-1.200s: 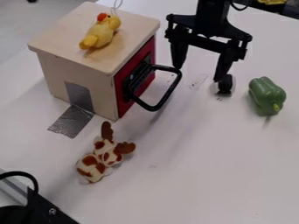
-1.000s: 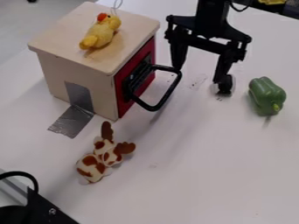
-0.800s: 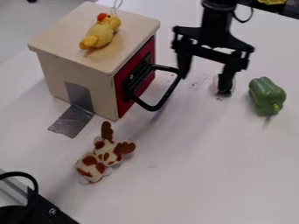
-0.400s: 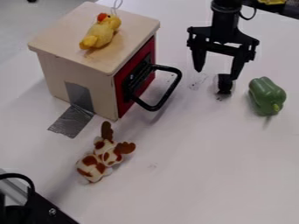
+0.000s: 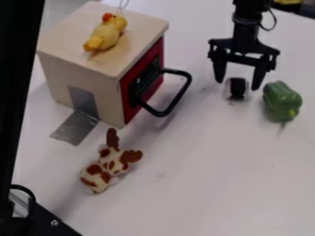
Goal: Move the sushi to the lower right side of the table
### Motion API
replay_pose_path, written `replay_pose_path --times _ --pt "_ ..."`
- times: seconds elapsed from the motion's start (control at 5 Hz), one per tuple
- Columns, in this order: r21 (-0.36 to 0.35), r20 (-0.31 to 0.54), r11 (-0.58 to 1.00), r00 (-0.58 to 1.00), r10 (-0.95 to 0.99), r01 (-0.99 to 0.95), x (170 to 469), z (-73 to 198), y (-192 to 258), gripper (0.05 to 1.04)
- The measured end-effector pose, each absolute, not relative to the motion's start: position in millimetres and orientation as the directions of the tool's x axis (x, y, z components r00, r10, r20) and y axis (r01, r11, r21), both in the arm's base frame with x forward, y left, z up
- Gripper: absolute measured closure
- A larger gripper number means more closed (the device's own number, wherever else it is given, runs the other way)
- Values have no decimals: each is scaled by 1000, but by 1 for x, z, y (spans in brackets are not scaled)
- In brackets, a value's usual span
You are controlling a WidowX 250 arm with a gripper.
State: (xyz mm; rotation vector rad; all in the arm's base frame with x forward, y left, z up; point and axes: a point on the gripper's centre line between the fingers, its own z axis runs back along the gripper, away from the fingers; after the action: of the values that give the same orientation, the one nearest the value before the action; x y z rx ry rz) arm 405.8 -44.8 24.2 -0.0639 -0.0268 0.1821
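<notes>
The open gripper [image 5: 237,85] stood with its fingers apart, and the sushi [image 5: 237,92] lay on the table [image 5: 203,184] in line with the gap, its dark band crosswise to the line joining the tips.

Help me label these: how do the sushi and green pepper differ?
The sushi is white with a black band; the pepper is green. The sushi is smaller than the pepper. The sushi shows between the fingers of the gripper, the pepper outside them. Both are on the table.
</notes>
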Motion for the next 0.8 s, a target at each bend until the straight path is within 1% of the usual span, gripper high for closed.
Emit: replay_pose_path --times 0.2,0.4,0.6,0.8 --pt "-54 -14 979 981 195 -195 405 10 -47 129" --pt "-44 -19 979 980 197 -197 404 9 -44 385" --pt "-31 -26 983 984 179 -180 403 9 -41 528" --pt "-18 -48 988 987 152 -153 401 13 -39 543"
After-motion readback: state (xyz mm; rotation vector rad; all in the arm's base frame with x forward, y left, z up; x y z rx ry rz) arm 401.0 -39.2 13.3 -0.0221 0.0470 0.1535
